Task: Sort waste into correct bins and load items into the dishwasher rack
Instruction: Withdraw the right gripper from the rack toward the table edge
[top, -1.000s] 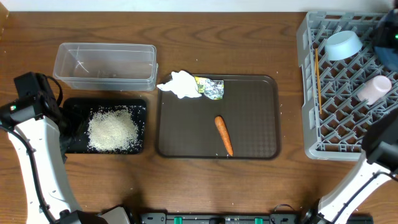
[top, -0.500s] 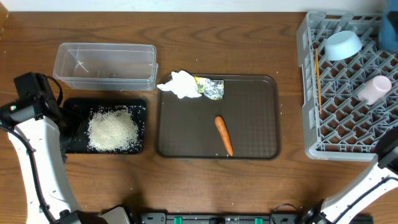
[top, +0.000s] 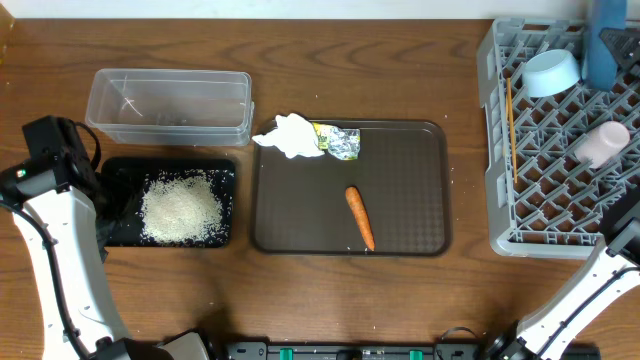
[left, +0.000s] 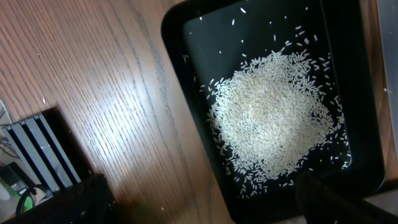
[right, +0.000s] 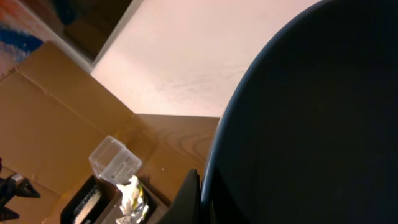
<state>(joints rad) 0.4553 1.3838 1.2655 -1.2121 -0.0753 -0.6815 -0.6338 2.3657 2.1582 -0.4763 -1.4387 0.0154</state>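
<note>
My right gripper (right: 202, 199) is shut on the rim of the large dark-blue bowl (right: 311, 124). It holds the bowl on edge above the far right corner of the grey dishwasher rack (top: 540, 205); the overhead view shows the bowl (top: 603, 45) there. The rack holds a light-blue bowl (top: 552, 72), a white cup (top: 600, 143) and chopsticks (top: 510, 120). My left gripper (left: 205, 208) is open over the near left edge of the black bin (top: 120, 172), which holds the rice (top: 182, 207). The carrot (top: 360, 217) lies on the brown tray (top: 410, 200). The tissue (top: 290, 135) and foil wrapper (top: 342, 141) lie at its far left edge.
The clear tub (top: 170, 105) stands behind the black bin, with nothing plainly visible in it. A few rice grains lie on the wood beside the bin. A dark ribbed block (left: 37, 149) sits at the table's near edge near my left gripper.
The dark-blue bowl has moved left into view over the rack's far right corner. The left arm has not moved.
</note>
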